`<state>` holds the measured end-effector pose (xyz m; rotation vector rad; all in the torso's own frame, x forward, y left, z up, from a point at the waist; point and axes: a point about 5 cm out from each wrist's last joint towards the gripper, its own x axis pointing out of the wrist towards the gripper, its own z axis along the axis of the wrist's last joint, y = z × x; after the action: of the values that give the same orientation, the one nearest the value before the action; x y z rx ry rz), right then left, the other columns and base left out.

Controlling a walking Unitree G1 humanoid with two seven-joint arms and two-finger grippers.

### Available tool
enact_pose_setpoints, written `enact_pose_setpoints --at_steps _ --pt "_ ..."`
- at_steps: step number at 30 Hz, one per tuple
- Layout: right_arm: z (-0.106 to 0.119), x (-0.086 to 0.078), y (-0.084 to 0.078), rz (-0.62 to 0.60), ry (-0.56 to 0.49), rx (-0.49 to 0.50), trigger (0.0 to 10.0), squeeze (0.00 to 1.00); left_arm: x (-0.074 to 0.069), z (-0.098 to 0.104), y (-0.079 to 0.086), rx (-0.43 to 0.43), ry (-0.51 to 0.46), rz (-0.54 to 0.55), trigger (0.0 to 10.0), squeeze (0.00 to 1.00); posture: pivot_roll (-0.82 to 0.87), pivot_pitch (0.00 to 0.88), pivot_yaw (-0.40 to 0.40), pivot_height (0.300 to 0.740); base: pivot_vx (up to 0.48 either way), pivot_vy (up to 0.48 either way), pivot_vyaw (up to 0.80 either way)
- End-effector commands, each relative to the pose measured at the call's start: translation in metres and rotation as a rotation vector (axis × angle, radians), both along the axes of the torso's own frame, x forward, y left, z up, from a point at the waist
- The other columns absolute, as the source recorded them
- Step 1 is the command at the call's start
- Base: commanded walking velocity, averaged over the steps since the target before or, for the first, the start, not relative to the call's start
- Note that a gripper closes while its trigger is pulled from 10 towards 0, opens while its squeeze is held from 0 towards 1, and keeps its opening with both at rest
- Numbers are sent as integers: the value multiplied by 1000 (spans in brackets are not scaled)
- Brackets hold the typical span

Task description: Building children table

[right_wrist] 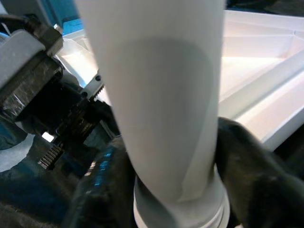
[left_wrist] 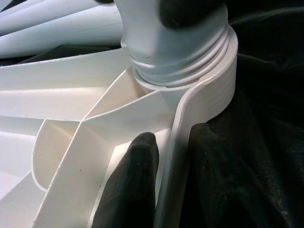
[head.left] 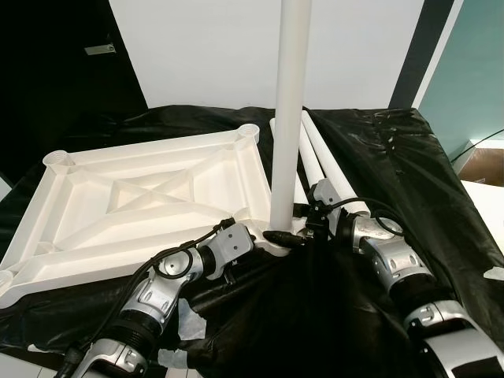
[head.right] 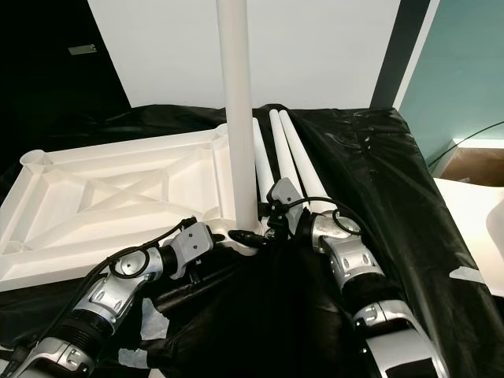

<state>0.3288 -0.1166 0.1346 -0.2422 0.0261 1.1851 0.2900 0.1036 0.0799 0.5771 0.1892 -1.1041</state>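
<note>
Left gripper [head.left: 266,236]: I see it nearest me, reaching in from seven o'clock to the near right corner of the upturned white plastic tabletop [head.left: 150,197]. In the left wrist view its two black fingers [left_wrist: 130,185] pinch the corner's rim wall, one inside the tray, one outside against the black sheet.

Right gripper [head.left: 303,224]: I see it coming in from five o'clock, its fingers [right_wrist: 256,175] closed around the foot of the upright white plastic tube leg [head.left: 290,102], one on each side, just above the threaded end.

Upright leg: it stands vertical in the round corner socket [left_wrist: 209,90] of the tabletop, dead ahead at twelve o'clock. The wrist view shows screw threads still visible above the socket lip.

Tabletop: it lies underside up, ribs and crossed braces showing, stretching from the grippers toward ten o'clock. Round sockets sit at the far corners.

Spare legs [head.left: 331,169]: more white tubes lie flat on the sheet just behind the upright one, running toward eleven o'clock, side by side and touching.

Cover: crinkled black plastic sheet [head.left: 409,173] spreads beneath everything.

Background: white wall panel [head.left: 220,47] at twelve o'clock, furthest off.
</note>
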Motion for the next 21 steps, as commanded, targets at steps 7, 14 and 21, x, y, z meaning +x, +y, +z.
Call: enact_pose_setpoints --at_steps 7,14,21 --pt "-3 -3 7 -4 10 34 0 0 -21 -35 4 85 153 -38 10000 0 81 0 24 740 0 0 0" --pt "-15 -11 11 -480 -123 273 0 0 -21 -34 3 86 150 -43 10000 0 82 0 20 740 0 0 0" --pt "-24 -25 4 -725 -163 335 0 0 -20 -34 3 90 152 -47 10000 0 81 0 25 740 0 0 0"
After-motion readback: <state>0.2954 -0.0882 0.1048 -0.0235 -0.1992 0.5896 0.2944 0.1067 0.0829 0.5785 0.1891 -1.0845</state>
